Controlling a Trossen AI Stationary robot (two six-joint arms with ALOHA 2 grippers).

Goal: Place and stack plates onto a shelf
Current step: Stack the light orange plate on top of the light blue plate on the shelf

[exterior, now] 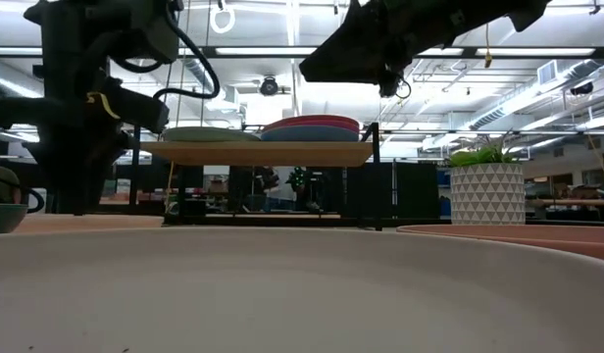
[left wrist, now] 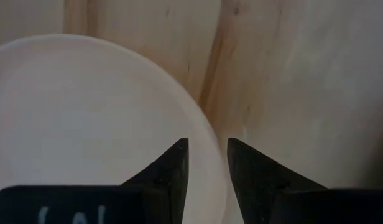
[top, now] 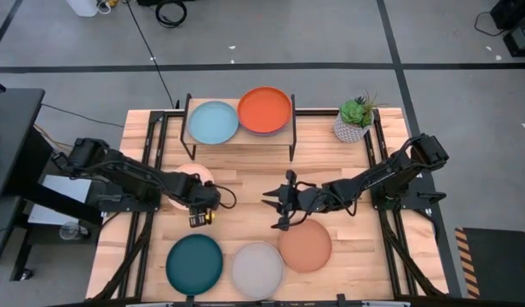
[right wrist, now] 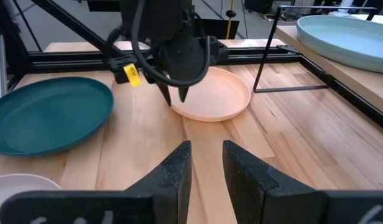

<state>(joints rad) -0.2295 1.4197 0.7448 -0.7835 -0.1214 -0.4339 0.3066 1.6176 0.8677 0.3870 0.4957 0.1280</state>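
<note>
Overhead, the shelf (top: 239, 133) at the table's back holds a pale blue plate (top: 213, 122) and an orange plate (top: 264, 110) side by side, w/ dark teal (top: 194, 262), grey (top: 257, 269) and salmon (top: 305, 246) plates along the front edge; the left gripper (top: 204, 205) sits over the cream plate (top: 191, 179) at centre-left, the right gripper (top: 279, 203) hangs mid-table, holding nothing. Left wrist view: fingers (left wrist: 174, 163) a narrow gap apart, straddling the cream plate's rim, not clamped; right wrist view: fingers (right wrist: 176, 163) slightly apart over bare wood, the left arm's tips at the cream plate's near rim.

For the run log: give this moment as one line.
left gripper: over cream plate rim, nothing held | right gripper: mid-table, empty | shelf: pale blue plate, orange plate
</note>
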